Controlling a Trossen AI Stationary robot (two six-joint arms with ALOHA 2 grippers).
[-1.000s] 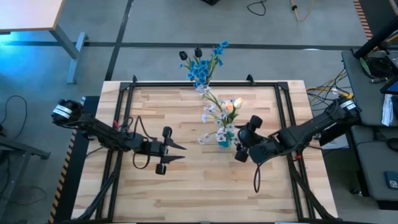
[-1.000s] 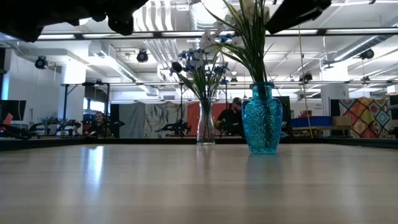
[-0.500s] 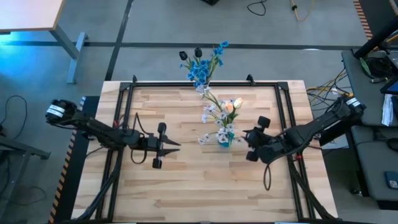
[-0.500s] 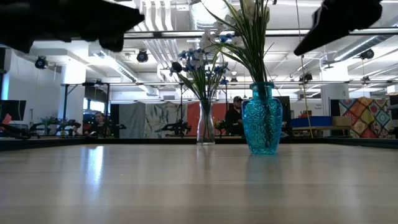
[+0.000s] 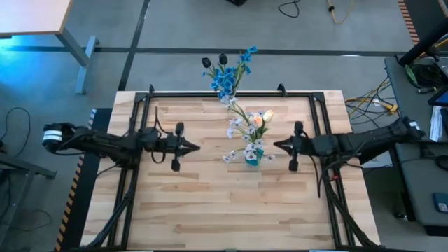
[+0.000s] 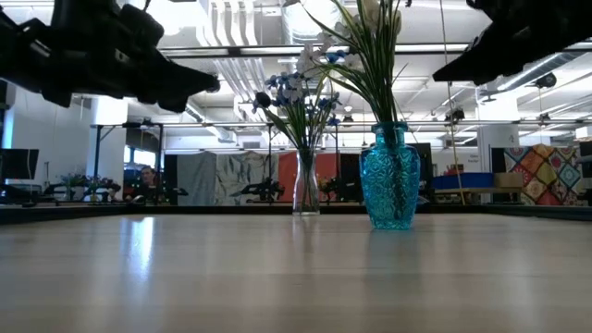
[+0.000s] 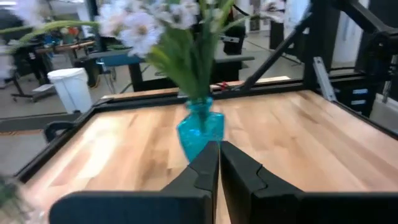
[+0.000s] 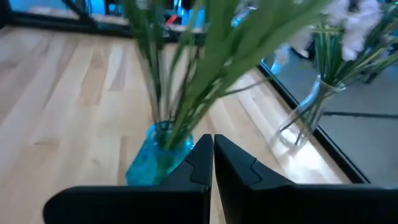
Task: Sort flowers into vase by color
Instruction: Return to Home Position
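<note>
The flowers stand upright in the blue vase at frame centre and the clear vase above it, the blue one between the left gripper and right gripper (right nearer), both pinched together on nothing, so I'd expect any retreat to run outward
</note>
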